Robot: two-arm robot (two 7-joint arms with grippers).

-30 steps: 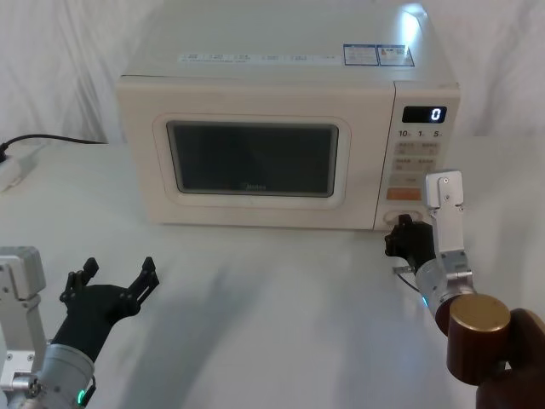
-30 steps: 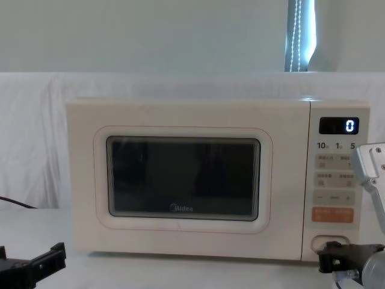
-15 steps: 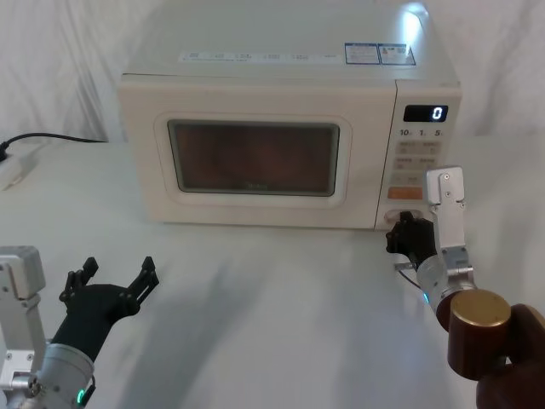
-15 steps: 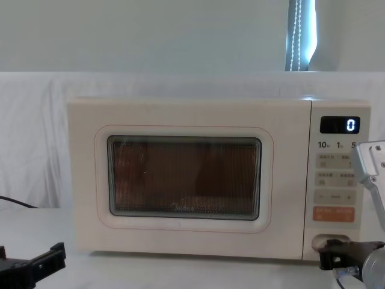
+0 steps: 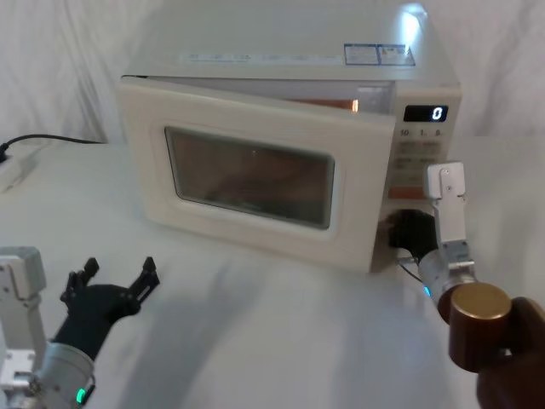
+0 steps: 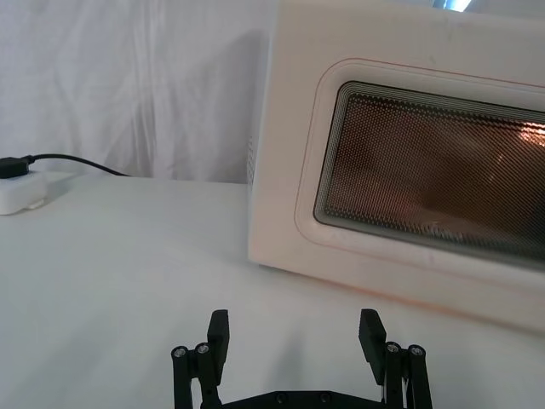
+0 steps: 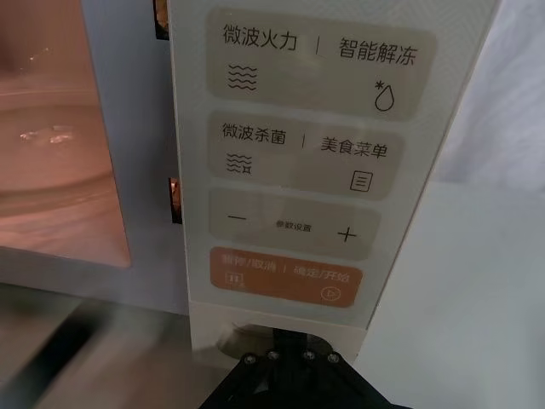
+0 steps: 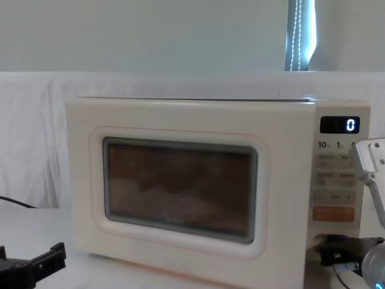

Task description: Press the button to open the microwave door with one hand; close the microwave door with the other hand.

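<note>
The cream microwave door (image 5: 247, 175) with its dark window stands ajar, hinged at the left, its right edge swung out toward me; it also shows in the chest view (image 8: 174, 186) and the left wrist view (image 6: 409, 170). The lit orange cavity shows in the gap. My right gripper (image 5: 407, 232) is shut, its black tip (image 7: 285, 358) against the panel's bottom where the pale button (image 7: 241, 334) sits, mostly hidden behind it. My left gripper (image 5: 117, 273) stands open over the table at the front left, well short of the door, with nothing between its fingers (image 6: 220, 328).
The control panel has an orange key (image 7: 289, 277) just above the button and a display (image 5: 426, 112) reading 0. A white power strip (image 5: 13, 169) with a black cable lies far left. Bare white table stretches between the left gripper and the microwave.
The door has gone from shut to ajar, its right edge swinging out toward me, and the inside has lit up. The right gripper pushed slightly in at the button. The left arm stayed put.
</note>
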